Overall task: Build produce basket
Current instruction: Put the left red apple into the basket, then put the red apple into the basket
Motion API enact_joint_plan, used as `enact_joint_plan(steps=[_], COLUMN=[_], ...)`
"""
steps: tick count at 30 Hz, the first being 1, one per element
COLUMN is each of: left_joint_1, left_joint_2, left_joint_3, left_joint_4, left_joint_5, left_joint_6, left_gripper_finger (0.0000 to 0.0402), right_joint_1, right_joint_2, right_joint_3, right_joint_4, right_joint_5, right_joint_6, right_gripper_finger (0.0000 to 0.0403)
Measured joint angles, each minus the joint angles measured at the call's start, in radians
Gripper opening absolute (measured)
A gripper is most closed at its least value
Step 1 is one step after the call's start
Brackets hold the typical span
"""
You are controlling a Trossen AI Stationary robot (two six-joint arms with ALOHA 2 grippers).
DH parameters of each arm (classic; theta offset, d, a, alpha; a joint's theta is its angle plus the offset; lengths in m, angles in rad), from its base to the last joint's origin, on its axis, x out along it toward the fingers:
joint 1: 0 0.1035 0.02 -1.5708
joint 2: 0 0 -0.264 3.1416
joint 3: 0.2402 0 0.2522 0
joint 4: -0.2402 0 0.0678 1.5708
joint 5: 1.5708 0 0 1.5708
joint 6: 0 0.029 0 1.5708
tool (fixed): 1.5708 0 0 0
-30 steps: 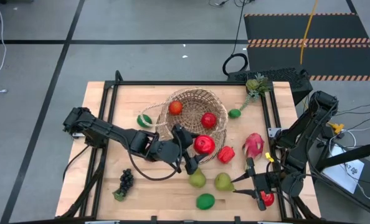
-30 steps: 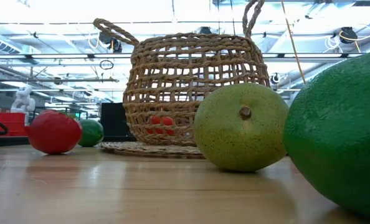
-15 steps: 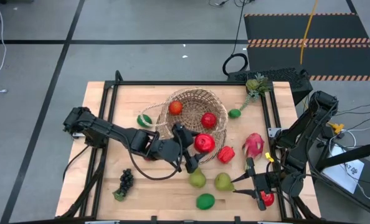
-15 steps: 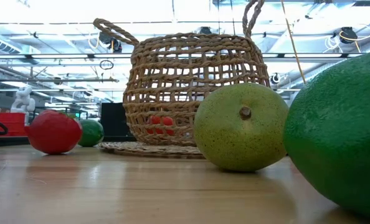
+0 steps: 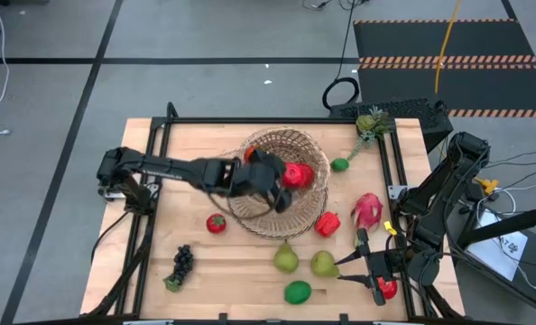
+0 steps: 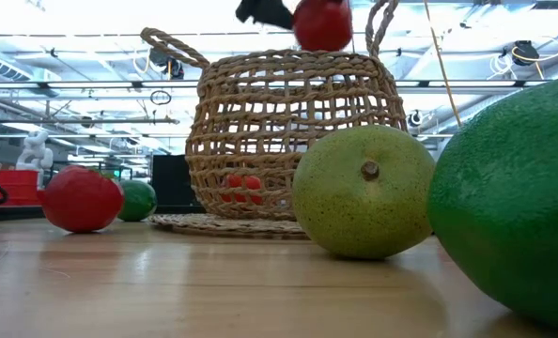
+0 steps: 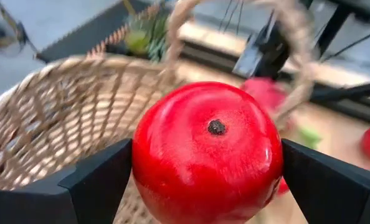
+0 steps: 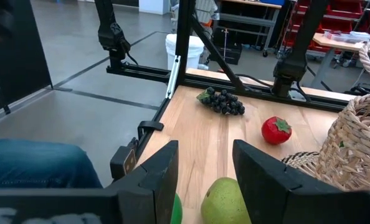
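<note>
Wooden table (image 5: 160, 153), wicker basket (image 5: 266, 217), grey floor (image 5: 69, 36)

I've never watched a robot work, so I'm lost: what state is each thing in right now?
Left claw: spread wide around the shiny red apple, held above the basket.
Round tan wicker basket: upright, fruit already inside.
Right claw: open, empty, waiting at the table's edge.
Two green pears: lying on the wooden table.
Dark grape bunch: lying on the table.

**Bright overhead light, some blur**

Even light falls on the counter (image 5: 160, 181), leaving soft, short shadows. Ceiling lights glare white in the low view. The basket (image 7: 60, 118) behind the sharp, glossy red apple (image 7: 207, 149) is blurred in the left wrist view.
</note>
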Motion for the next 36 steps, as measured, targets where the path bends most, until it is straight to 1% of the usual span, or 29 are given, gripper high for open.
enact_joint_plan(steps=[5,9,12,17,22,26,33,36], left_joint_1=[0.087,0.122,0.123,0.112,0.096,0.092,0.09,0.087], left_joint_2=[0.014,0.023,0.027,0.035,0.035,0.035,0.035,0.034], left_joint_3=[0.0,0.001,0.0,0.0,0.0,0.0,0.0,0.001], left_joint_4=[-0.134,-0.186,-0.211,-0.235,-0.242,-0.245,-0.238,-0.21], left_joint_5=[0.082,0.116,0.139,0.147,0.154,0.191,0.183,0.179], left_joint_6=[-0.021,-0.042,-0.042,-0.044,-0.048,-0.049,-0.049,-0.057], left_gripper_finger=[0.0388,0.0388,0.0388,0.0389,0.0398,0.0399,0.04,0.04], right_joint_1=[0.0,0.0,0.0,0.0,0.0,0.0,0.0,0.0], right_joint_2=[0.0,0.0,0.0,0.0,0.0,0.0,0.0,0.0], right_joint_3=[0.0,0.0,0.0,0.0,0.0,0.0,0.0,0.0], right_joint_4=[0.0,0.0,-0.001,-0.002,-0.004,-0.003,-0.004,-0.003], right_joint_5=[0.0,0.0,0.0,0.0,0.0,0.0,0.0,0.0], right_joint_6=[-0.002,-0.002,-0.002,-0.002,-0.002,-0.002,-0.002,0.005], right_gripper_finger=[0.0148,0.0148,0.0148,0.0148,0.0148,0.0148,0.0148,0.0148])
